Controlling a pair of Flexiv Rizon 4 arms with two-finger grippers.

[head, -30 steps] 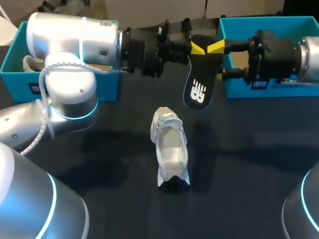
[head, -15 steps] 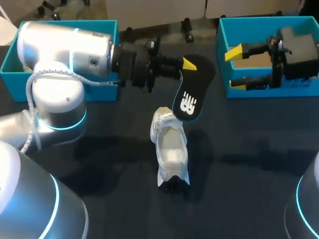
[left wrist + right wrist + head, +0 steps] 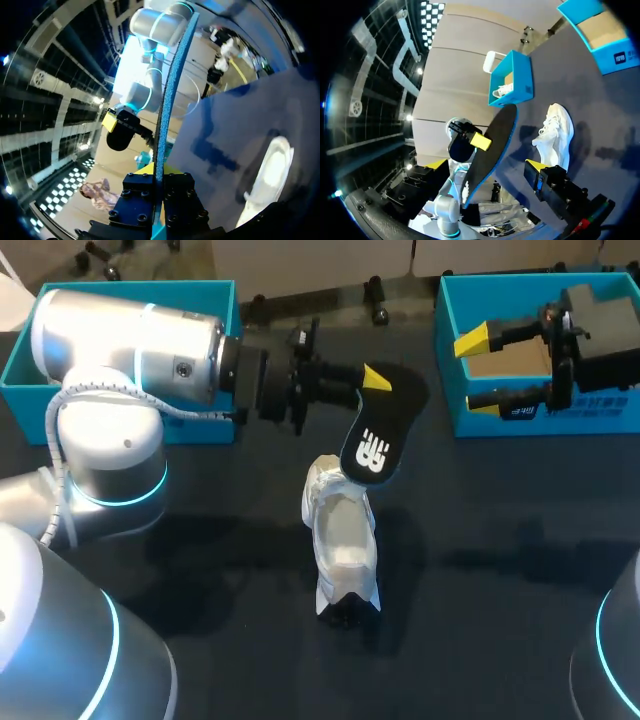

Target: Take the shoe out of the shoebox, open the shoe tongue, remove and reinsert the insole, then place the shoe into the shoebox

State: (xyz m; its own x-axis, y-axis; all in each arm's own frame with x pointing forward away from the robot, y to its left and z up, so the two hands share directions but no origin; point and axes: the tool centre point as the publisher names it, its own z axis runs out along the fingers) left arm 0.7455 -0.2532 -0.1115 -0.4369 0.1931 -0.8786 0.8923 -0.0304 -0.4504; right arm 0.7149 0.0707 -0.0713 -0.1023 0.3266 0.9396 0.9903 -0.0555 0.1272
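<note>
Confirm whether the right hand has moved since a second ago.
Yes. The right hand drew back rightward, away from the insole, and now sits over the right shoebox.

The left gripper (image 3: 157, 176) clamped the insole (image 3: 167, 100) from both sides. The insole showed edge-on, a thin teal strip running straight ahead of the fingers. To one side the white shoe (image 3: 268, 172) lay on the dark bench (image 3: 235, 115); to the other, well apart, hung the right gripper (image 3: 116, 131).
</note>
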